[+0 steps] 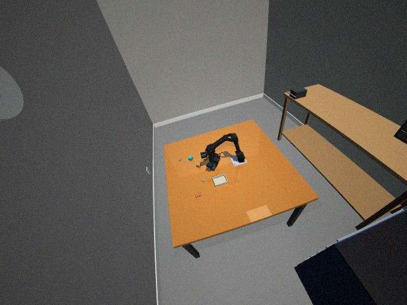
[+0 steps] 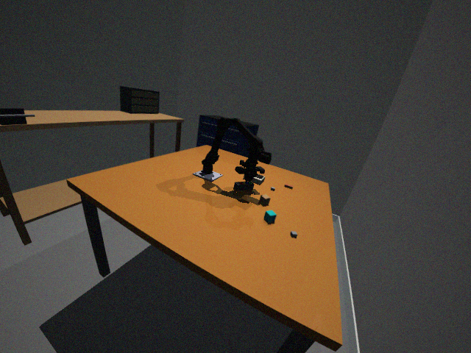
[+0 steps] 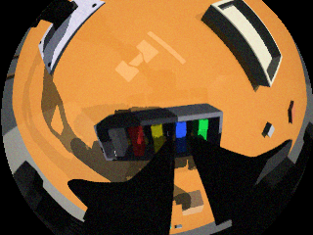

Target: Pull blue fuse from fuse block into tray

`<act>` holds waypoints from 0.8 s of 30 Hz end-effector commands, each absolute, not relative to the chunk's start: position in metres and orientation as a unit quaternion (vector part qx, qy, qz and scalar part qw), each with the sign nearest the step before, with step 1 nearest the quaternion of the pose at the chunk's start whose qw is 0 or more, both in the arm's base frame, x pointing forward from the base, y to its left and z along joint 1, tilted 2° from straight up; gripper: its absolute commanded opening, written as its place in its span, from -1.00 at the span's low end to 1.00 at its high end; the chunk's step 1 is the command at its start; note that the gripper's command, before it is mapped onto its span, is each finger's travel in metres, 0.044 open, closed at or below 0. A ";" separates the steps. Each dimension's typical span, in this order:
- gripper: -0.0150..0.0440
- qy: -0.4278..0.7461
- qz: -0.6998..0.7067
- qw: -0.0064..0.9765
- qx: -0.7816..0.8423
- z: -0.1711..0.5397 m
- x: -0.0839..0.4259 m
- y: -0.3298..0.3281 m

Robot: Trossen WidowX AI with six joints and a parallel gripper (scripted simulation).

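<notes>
A: Blue fuse sits in the fuse block, hidden under the arm from the top, near the tray.

B: From the exterior view?

A: Gripper hangs just over the block.

B: Wrist?

A: Five fuses, one tray. Fingers narrowly parted, holding nothing; descend straight, straddling blue only.

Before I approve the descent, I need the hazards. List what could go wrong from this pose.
1. The gripper stands narrowly open, and the blue fuse sits close between the yellow fuse and the green fuse. A slightly off-centre descent would likely touch a neighbour or the fuse block.
2. The tray lies off to one side. Heading there before the fuse is out could scrape it on the block.
</notes>
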State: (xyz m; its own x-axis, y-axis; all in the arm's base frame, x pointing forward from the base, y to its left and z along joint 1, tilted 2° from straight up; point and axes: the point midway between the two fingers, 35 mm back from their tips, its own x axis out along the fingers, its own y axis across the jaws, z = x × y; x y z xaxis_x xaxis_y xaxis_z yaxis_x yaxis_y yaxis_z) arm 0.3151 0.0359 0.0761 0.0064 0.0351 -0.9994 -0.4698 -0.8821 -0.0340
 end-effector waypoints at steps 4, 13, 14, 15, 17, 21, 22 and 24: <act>-0.24 0.158 0.687 0.187 -0.684 0.074 0.315 0.037; -0.24 0.158 0.687 0.187 -0.684 0.066 0.315 0.037; -0.24 0.158 0.687 0.187 -0.684 0.066 0.315 0.037; -0.24 0.158 0.687 0.187 -0.684 0.065 0.315 0.037; -0.24 0.158 0.687 0.187 -0.684 0.065 0.315 0.037; -0.24 0.158 0.687 0.187 -0.684 0.065 0.315 0.037; -0.24 0.158 0.687 0.187 -0.684 0.065 0.315 0.037; -0.29 0.159 0.687 0.184 -0.685 0.066 0.315 0.036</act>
